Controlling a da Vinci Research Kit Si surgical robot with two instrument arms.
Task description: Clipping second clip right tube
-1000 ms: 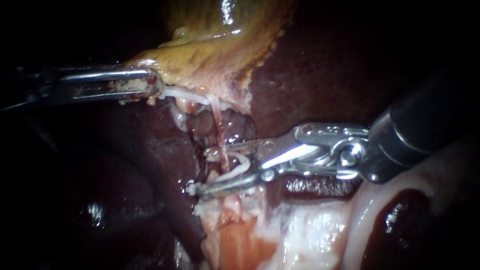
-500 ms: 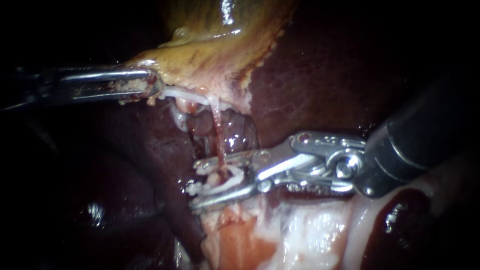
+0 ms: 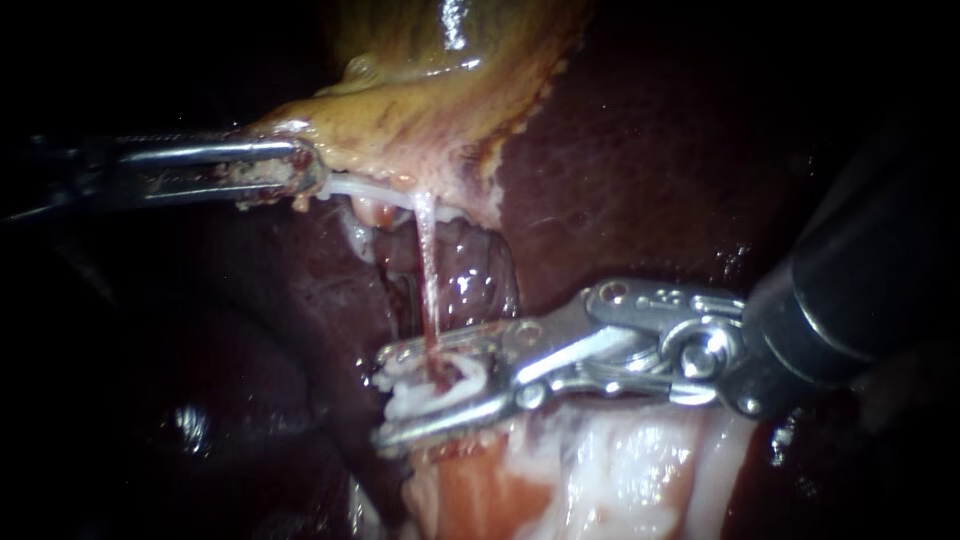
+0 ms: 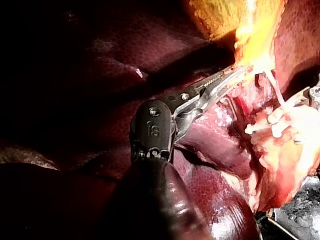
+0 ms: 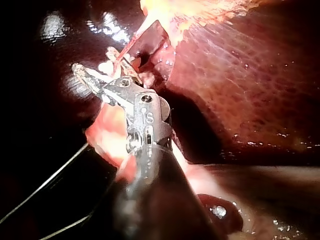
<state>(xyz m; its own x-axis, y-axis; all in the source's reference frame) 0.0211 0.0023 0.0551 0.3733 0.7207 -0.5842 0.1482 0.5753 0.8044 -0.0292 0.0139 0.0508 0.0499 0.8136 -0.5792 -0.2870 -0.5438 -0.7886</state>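
The thin pink tube (image 3: pixel 428 262) runs from the yellow gallbladder (image 3: pixel 430 110) down to the pale tissue below. My right instrument (image 3: pixel 386 396) comes in from the right. Its jaws are open and straddle the tube's lower end, with a white clip (image 3: pixel 440 388) lying between them. My left instrument (image 3: pixel 292 170) is shut on the gallbladder's lower edge and holds it to the left. In the left wrist view its jaws (image 4: pixel 234 74) bite the yellow edge, beside the tube (image 4: pixel 274 86). The right wrist view shows the right instrument (image 5: pixel 89 76) under the tube (image 5: pixel 131 46).
Dark red liver (image 3: pixel 660 140) surrounds the site on both sides. Pale white and pink fatty tissue (image 3: pixel 610 470) lies below the right instrument's jaws. A second stub of tissue (image 3: pixel 372 212) sits just left of the tube near the gallbladder.
My right instrument has slid down the tube toward the pale tissue, jaws still apart with the clip. The tube now looks straighter and more stretched. The left instrument has not moved.
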